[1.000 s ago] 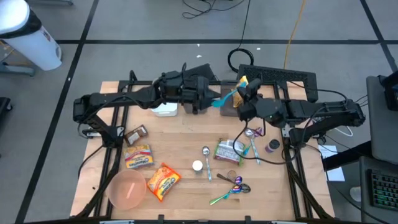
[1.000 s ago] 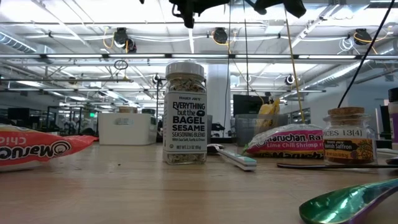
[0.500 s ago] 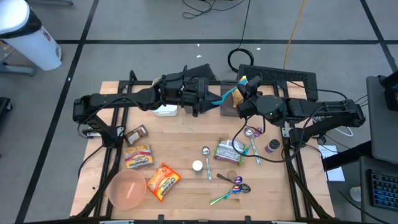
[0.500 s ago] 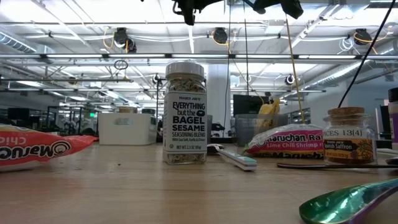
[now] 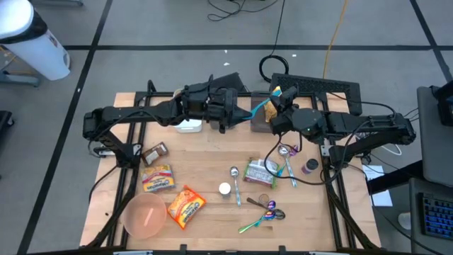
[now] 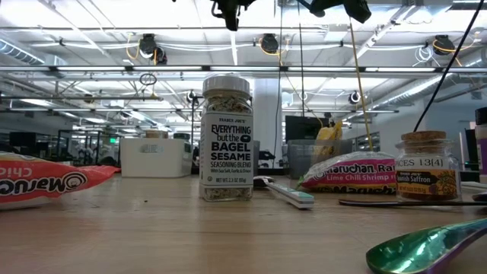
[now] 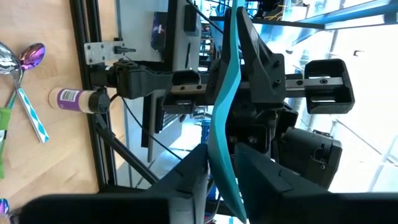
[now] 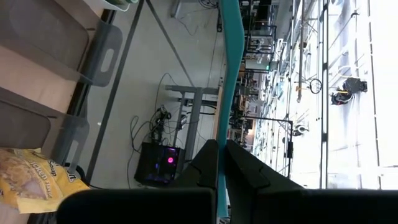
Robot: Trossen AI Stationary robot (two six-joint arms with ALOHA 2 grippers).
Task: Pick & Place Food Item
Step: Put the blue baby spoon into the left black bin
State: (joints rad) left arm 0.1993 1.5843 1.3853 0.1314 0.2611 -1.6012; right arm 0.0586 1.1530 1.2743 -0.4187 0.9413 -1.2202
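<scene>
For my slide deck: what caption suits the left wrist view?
Left gripper and right gripper both pinch a teal utensil mid-air, apparently during a handover.

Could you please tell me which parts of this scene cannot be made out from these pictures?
- Low view: both arms cut off by the top edge.
- High view: white rectangular container half hidden under the left arm.
- High view: label of the small black-capped bottle too small to read.
- Wrist views: thin teal flat utensil runs past the frame edges.
</scene>
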